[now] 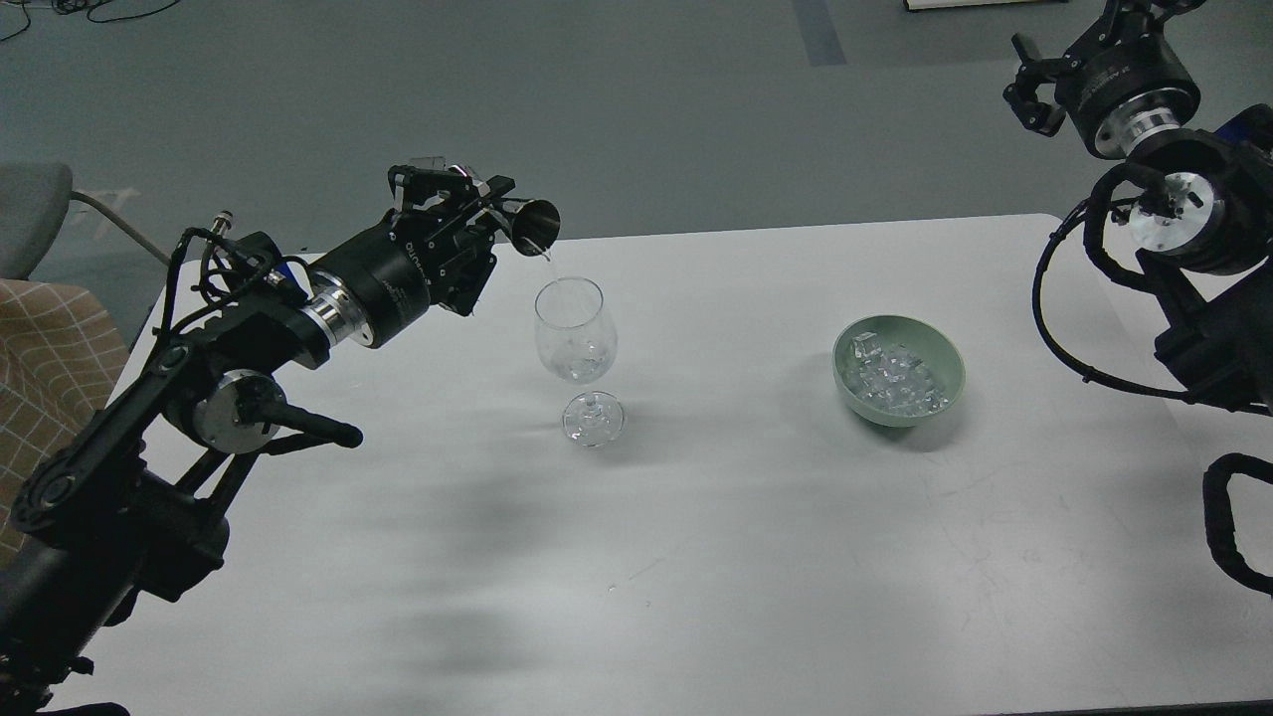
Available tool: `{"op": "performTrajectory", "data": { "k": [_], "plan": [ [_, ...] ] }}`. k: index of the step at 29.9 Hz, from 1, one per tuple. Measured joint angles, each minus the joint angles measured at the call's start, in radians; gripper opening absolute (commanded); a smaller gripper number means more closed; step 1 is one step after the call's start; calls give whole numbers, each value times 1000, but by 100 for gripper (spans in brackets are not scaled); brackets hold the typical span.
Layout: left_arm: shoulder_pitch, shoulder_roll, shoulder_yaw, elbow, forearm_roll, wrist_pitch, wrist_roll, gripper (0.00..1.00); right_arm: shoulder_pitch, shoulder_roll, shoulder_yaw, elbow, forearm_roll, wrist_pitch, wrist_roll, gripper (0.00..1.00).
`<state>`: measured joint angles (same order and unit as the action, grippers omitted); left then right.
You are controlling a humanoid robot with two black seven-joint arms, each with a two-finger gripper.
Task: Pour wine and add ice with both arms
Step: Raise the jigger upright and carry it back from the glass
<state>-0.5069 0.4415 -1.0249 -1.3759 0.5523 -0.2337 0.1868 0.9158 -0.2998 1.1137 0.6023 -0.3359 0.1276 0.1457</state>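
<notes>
A clear stemmed glass (576, 343) stands upright on the white table (696, 557), left of centre, with a little clear wine (580, 369) low in its bowl. My left gripper (475, 217) is shut on a small metal measuring cup (534, 225), tipped mouth-first above and left of the glass rim, with a last thin trickle at its lip. A pale green bowl (931, 345) right of centre holds several clear ice cubes (898, 379). My right gripper (1044, 75) is raised at the top right, beyond the table, empty; its fingers cannot be told apart.
A chair with a checked cushion (45, 348) stands at the left edge. The table's far edge runs just behind the glass. Looped black cables (1069, 328) hang from the right arm over the table's right side.
</notes>
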Motion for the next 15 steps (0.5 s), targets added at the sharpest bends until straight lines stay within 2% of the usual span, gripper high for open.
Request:
{"op": "performTrajectory", "data": {
  "k": [15],
  "plan": [
    [-23,23,-6,-7,68,-1,-19,0,-1,-7,0,2,0,0,0,100]
  ]
}}
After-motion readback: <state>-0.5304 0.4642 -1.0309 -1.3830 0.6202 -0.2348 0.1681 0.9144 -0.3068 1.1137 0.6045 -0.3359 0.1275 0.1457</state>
